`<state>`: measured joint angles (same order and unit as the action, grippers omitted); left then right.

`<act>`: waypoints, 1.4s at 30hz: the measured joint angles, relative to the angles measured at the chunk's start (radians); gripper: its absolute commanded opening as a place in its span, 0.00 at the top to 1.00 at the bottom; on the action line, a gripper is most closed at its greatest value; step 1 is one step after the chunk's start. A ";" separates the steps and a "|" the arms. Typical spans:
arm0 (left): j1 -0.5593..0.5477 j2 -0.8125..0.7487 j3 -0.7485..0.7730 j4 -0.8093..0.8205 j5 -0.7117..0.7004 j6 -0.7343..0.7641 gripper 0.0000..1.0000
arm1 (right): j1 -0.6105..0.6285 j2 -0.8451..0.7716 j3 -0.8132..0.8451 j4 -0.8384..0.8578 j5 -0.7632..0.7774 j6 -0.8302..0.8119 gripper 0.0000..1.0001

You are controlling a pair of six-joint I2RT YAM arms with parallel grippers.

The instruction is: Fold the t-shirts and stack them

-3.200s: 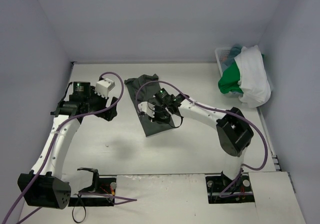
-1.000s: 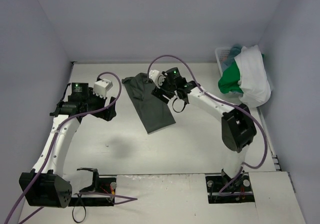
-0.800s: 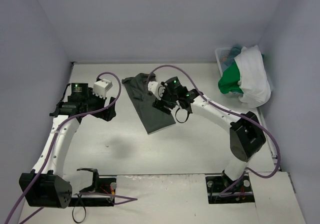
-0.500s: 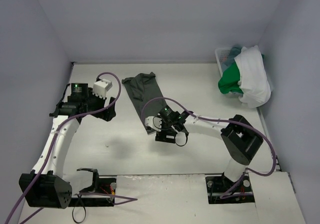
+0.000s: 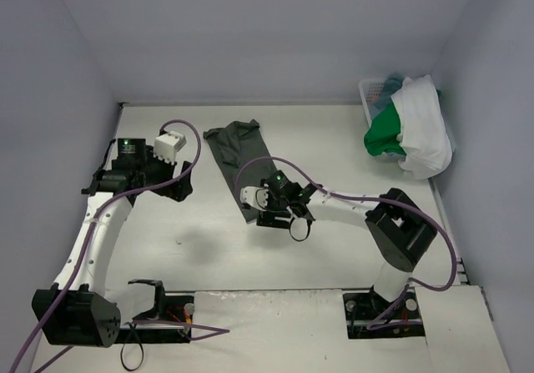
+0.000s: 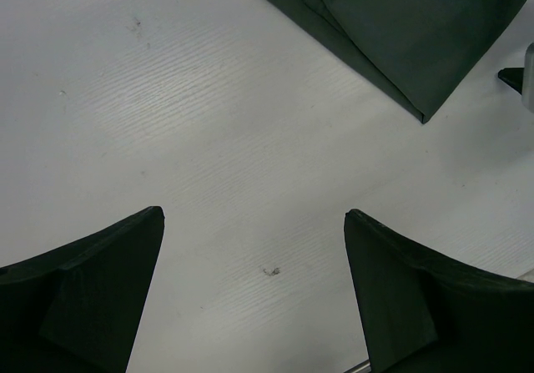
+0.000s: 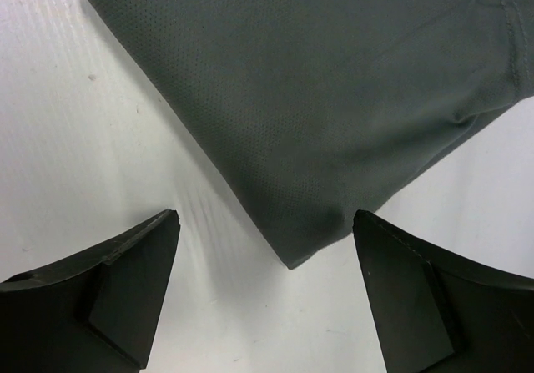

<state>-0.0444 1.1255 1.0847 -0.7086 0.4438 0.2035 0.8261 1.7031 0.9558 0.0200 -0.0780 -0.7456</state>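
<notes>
A dark grey-green t-shirt (image 5: 240,149), folded into a long strip, lies flat mid-table. My right gripper (image 5: 267,216) hangs open over its near end. In the right wrist view the shirt's near corner (image 7: 292,256) sits between the wide-spread fingers of the right gripper (image 7: 266,214), touching neither. My left gripper (image 5: 183,183) is open over bare table left of the shirt. In the left wrist view the left gripper (image 6: 254,214) holds nothing, with the shirt (image 6: 400,22) at top right. White (image 5: 425,131), bright green (image 5: 384,135) and teal-blue (image 5: 392,85) t-shirts hang from the basket.
The white lattice basket (image 5: 370,96) stands at the back right corner against the wall. Walls close the table on the left, back and right. Purple cables loop over both arms.
My right gripper has come down a little over the shirt's near corner and opened. The shirt lies as a strip, and the left arm has not moved.
</notes>
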 measured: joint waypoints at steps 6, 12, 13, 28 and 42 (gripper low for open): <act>0.001 -0.002 -0.001 0.000 0.000 0.000 0.17 | 0.000 0.054 0.024 0.056 -0.010 -0.019 0.18; 0.001 -0.002 -0.001 0.001 0.000 0.000 0.17 | 0.000 0.102 0.059 0.117 -0.019 -0.047 0.19; 0.001 -0.002 -0.001 0.001 0.000 0.000 0.17 | 0.000 0.112 0.068 0.124 -0.021 -0.049 0.20; 0.008 -0.002 -0.002 0.000 0.012 0.000 0.17 | 0.000 0.197 0.133 0.152 -0.096 -0.113 0.63; 0.014 0.031 0.000 -0.005 0.024 -0.003 0.17 | -0.002 0.099 0.110 -0.136 -0.181 -0.124 1.00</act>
<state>-0.0303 1.1561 1.0851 -0.7132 0.4683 0.2005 0.8242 1.8019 1.0657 -0.1158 -0.2592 -0.8692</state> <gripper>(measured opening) 0.832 0.039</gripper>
